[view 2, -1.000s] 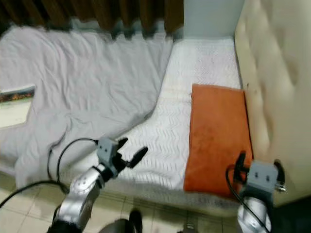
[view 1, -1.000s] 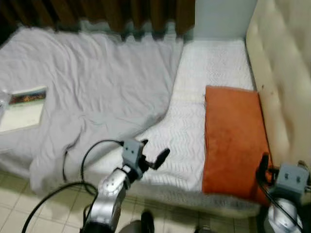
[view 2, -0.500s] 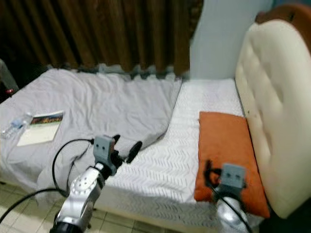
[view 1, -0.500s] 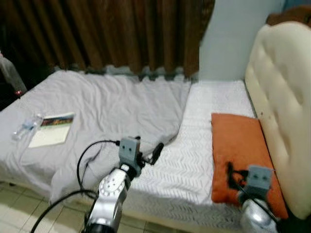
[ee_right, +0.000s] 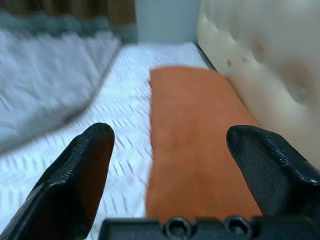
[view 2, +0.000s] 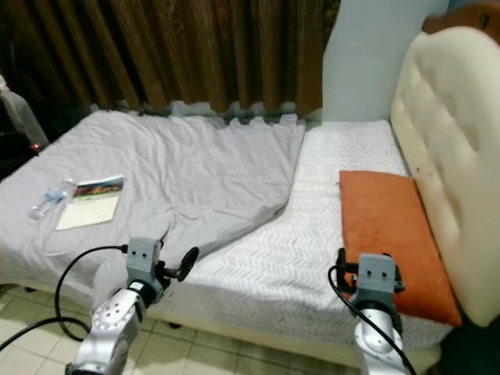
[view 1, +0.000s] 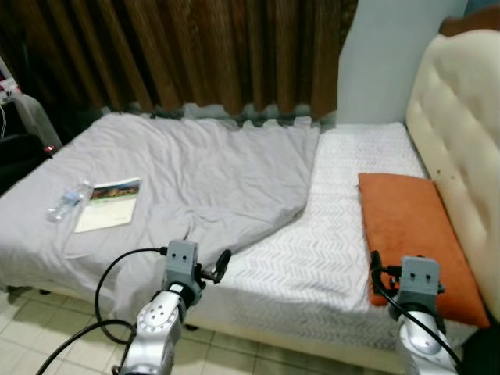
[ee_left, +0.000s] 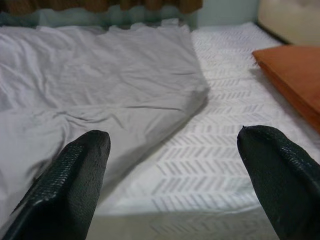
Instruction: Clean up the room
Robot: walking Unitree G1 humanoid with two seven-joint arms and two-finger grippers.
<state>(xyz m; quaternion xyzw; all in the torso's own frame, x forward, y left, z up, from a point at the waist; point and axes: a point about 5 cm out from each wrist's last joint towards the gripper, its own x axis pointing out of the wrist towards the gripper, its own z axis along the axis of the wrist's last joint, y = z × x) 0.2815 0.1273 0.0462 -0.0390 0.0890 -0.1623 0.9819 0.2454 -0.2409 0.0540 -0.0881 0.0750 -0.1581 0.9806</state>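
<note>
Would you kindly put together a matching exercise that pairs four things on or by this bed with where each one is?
Things:
1. orange pillow
2. book
3. plastic bottle
4. grey blanket

Places:
A. spread over the bed's left part, its edge folded back off the white sheet
B. against the padded headboard on the right
C. nearest the bed's left edge, beside the book
D. on the blanket, just right of the bottle

Pairs: 1-B, 2-D, 3-C, 4-A
</note>
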